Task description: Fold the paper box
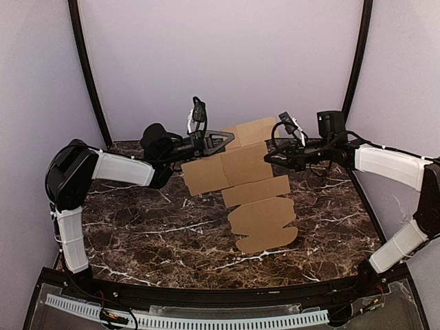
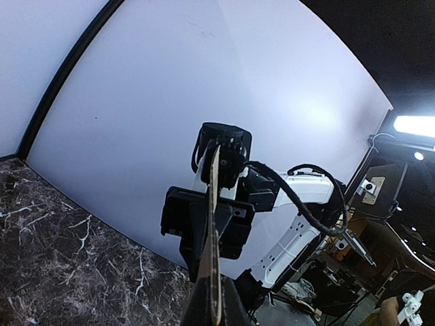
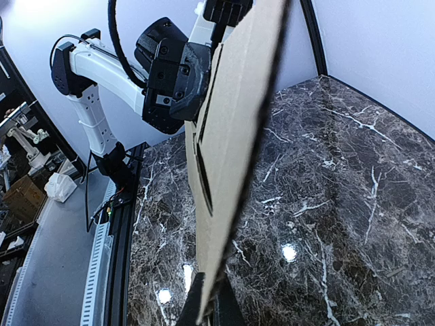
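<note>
Cardboard, plain brown and thin: the paper box point(image 1: 251, 185) is a flat die-cut sheet. I judge it light, fairly stiff across each panel, ready to bend at its creases and easy to crumple. Nearest, its rounded tabs hang over the marble tabletop point(image 1: 137, 227); whether they touch it I cannot tell. Further back, the left end effector point(image 1: 223, 140) is pinched closed on the sheet's left edge and the right end effector point(image 1: 270, 157) on its right edge, holding it up between them. The best hold is probably a panel edge beside a crease, not the tabs. Behind stands the pale back wall point(image 1: 220, 62).
</note>
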